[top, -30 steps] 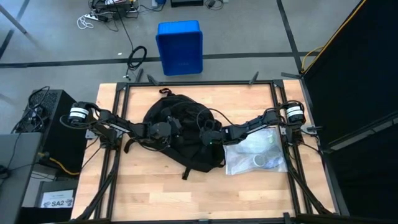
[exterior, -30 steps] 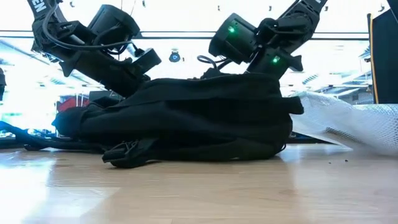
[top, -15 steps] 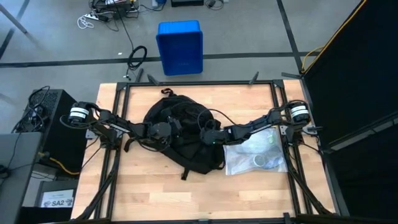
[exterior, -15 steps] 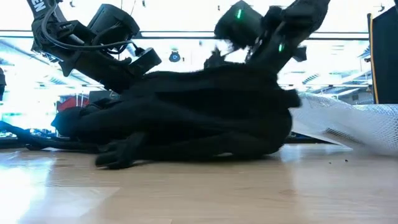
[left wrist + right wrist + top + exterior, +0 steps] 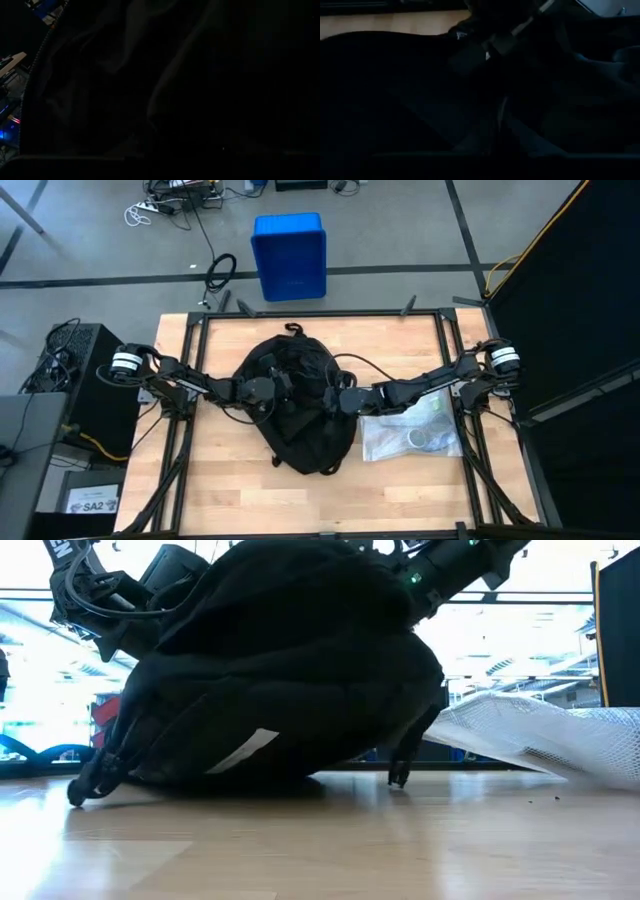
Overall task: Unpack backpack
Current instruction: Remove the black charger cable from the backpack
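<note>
The black backpack (image 5: 300, 415) sits mid-table, its rounded top toward the far edge. In the low view the backpack (image 5: 280, 670) bulges high, with a white reflective strip (image 5: 245, 750) on the near face. Its underside rests on the wood and a strap end (image 5: 400, 775) dangles at its right. My right gripper (image 5: 345, 398) is at the pack's right upper side, also seen as the right gripper (image 5: 405, 565) at its raised top. My left gripper (image 5: 278, 388) is buried in the fabric on the left. Both wrist views show mostly dark cloth. My right gripper has the backpack by fabric high on its right side (image 5: 385, 585), coming slanting down from the table's right. Cloth and the gripper body hide the place of contact. That side of the pack is pulled up, while its underside stays on the table.
A clear plastic bag (image 5: 410, 430) with small items lies right of the backpack, and shows as the bag (image 5: 540, 735) in the low view. A blue crate (image 5: 288, 255) stands on the floor past the far edge. Bare wood (image 5: 240, 490) lies along the near edge.
My right gripper has risen, pulling the backpack's right side up. The pack has gone from lying flat to standing tall and bulged. Its near end has swung toward the table's left, and the face with the white strip now shows.
</note>
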Tool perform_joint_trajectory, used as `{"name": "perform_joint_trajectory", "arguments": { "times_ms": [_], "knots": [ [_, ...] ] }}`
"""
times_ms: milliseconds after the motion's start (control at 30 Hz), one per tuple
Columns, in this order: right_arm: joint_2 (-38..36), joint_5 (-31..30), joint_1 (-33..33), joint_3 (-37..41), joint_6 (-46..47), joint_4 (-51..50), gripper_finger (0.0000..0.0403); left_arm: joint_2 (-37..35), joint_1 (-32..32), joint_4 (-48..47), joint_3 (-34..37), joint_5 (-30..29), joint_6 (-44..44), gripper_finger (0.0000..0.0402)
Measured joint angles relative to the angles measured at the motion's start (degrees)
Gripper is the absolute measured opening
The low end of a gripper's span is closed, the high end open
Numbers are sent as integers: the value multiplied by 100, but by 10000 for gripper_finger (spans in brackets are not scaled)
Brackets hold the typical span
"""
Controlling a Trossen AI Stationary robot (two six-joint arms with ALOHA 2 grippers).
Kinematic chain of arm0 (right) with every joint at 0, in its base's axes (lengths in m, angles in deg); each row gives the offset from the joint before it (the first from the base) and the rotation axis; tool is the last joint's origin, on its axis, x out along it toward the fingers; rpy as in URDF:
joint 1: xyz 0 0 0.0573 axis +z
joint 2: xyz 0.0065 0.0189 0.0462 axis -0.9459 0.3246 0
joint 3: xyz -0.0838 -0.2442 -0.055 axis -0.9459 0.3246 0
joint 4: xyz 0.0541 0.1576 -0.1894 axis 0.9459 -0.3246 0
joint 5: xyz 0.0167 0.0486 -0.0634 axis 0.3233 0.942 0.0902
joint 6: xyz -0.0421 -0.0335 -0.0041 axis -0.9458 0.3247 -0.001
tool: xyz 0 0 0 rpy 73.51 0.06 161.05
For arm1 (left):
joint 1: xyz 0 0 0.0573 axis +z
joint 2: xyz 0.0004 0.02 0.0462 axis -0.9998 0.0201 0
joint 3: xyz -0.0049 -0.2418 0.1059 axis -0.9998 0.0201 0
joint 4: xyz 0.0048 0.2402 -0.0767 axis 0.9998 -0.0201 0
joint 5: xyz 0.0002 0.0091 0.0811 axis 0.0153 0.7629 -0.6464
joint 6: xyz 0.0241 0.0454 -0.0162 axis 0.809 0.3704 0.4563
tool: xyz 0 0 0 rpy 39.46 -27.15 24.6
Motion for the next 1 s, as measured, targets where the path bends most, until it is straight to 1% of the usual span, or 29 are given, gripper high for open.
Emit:
{"name": "perform_joint_trajectory", "arguments": {
  "times_ms": [133, 367, 467, 533, 600, 667, 767, 900, 933, 1000],
  "knots": [
    [-27, 175, 17, -29, -28, 239, 0, 0, 0, -22, 0, -2, 2, 98],
    [-35, 257, 74, -36, -476, 916, 0, 0, 7, -44, 0, -49, 2, 98],
    [-44, 256, 88, -35, -652, 1049, 0, 0, 7, -46, 0, -46, 2, 97],
    [-125, 94, 142, -35, -859, 1083, 0, 0, 7, -52, 0, -43, 2, 97],
    [-299, -363, 255, -31, -1139, 1084, 0, 0, 7, -58, 0, -43, 2, 97],
    [-529, -985, 429, -31, -1532, 1199, 0, 1, 4, -71, 0, -40, 2, 98],
    [-915, -2296, 784, -32, -2292, 1347, 0, 2, 4, -81, 0, -35, 2, 97],
    [-1409, -4370, 1321, -33, -3353, 1480, 0, 2, 4, -81, 0, -24, 2, 97],
    [-1523, -4779, 1435, -33, -3582, 1508, 0, 2, 4, -81, 0, -24, 2, 98],
    [-1722, -5375, 1623, -33, -3951, 1612, 0, 2, 4, -81, 0, -24, 2, 97]
  ]
}}
